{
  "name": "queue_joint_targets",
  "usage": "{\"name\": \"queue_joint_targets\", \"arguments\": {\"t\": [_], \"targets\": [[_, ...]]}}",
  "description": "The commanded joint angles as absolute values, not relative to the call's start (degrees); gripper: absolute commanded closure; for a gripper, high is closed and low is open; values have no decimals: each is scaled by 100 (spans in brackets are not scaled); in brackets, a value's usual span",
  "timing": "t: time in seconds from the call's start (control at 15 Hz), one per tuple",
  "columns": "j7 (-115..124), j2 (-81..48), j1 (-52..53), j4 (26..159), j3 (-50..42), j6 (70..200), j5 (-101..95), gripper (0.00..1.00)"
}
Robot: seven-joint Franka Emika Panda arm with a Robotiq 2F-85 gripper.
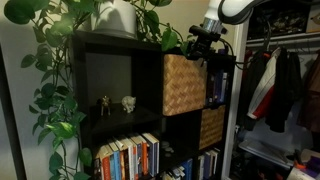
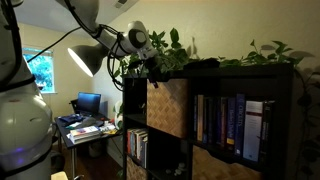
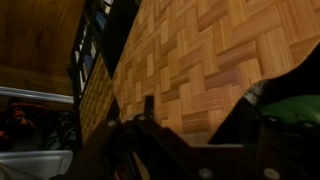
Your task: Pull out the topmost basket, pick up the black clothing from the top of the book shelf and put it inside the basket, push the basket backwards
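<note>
- Topmost basket (image 1: 184, 84), the light tan wicker cube, sits in the upper compartment of the book shelf (image 1: 110, 65). In an exterior view its checkered front seems to stand a touch proud of the black frame.
- Robot arm (image 1: 235, 8) comes in over the shelf top, and the jaws hang right above the basket's upper edge, down among the leaves.
- As for the jaws, it's too dark around them. They stand mostly open, but I cannot tell whether anything is between them.
- Black clothing (image 2: 206, 64) is a dark soft lump lying on top of the shelf, near the jaws and half lost in the foliage.
- In the wrist view the woven front (image 3: 210, 60) fills about half the picture. Dark gripper parts sit along the bottom and a green leaf (image 3: 290, 105) at the side.
- One compartment down is the darker golden-brown basket (image 1: 212, 127).
- A trailing plant (image 1: 55, 95) spills down the shelf side, two small figurines (image 1: 116, 103) stand in an open cube, and a row of books (image 1: 128, 157) sits beneath.
- Jackets (image 1: 280, 80) hang on a rack beside the shelf.
</note>
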State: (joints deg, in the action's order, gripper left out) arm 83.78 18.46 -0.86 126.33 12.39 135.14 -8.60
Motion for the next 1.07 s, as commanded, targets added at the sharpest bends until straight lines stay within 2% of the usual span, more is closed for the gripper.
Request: {"name": "queue_joint_targets", "arguments": {"t": [0.0,0.47,0.6,0.73,1.0], "targets": [[8368,2175,-107,12881,1248,13002,-1045,51],[8269,2375,-12,13003,1267,12965,-940,95],[8275,2435,-7,13000,1298,12901,-950,100],[8244,2491,18,12979,1301,12694,-907,94],[8192,2576,118,12920,1315,12346,-792,95]]}}
